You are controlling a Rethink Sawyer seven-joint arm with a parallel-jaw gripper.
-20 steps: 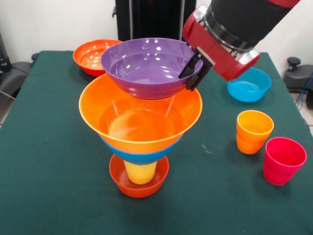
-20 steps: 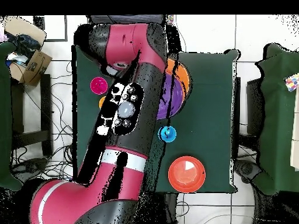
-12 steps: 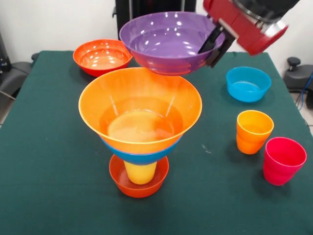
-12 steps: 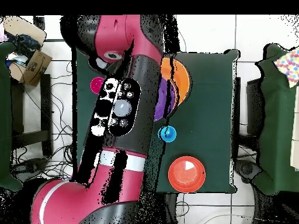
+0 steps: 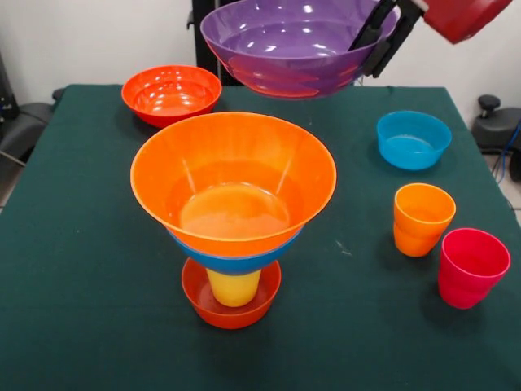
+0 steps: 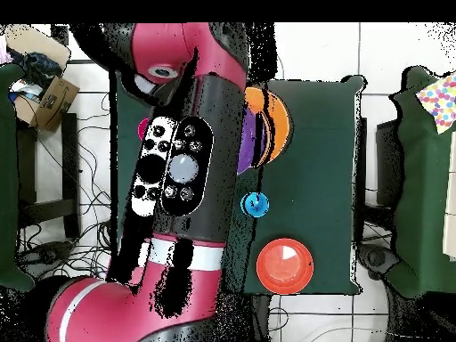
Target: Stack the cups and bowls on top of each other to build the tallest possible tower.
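The tower stands at the front middle: a small red-orange bowl (image 5: 232,308) at the base, a yellow cup (image 5: 234,287) in it, then a blue bowl (image 5: 236,263) and a large light orange bowl (image 5: 234,183) flaring on top. High above and behind it hangs the purple bowl (image 5: 285,45), tilted, with my gripper (image 5: 365,59) shut on its right rim. Apart on the table's right stand an orange cup (image 5: 422,218) and a pinkish red cup (image 5: 472,266). In the overhead view my arm hides most of the table; slivers of the purple bowl (image 6: 250,144) and the orange bowl (image 6: 274,111) show beside it.
A medium red-orange bowl (image 5: 171,91) sits at the far left and shows too as a red-orange bowl (image 6: 285,264) from above. A small teal-blue bowl (image 5: 413,138) sits at the far right, hidden by my arm from above. Green cloth (image 5: 81,269) covers the table.
My gripper has carried the purple bowl upward and to the right, from just above the orange bowl's rim to high over the table's back. The tower and loose cups have not moved.
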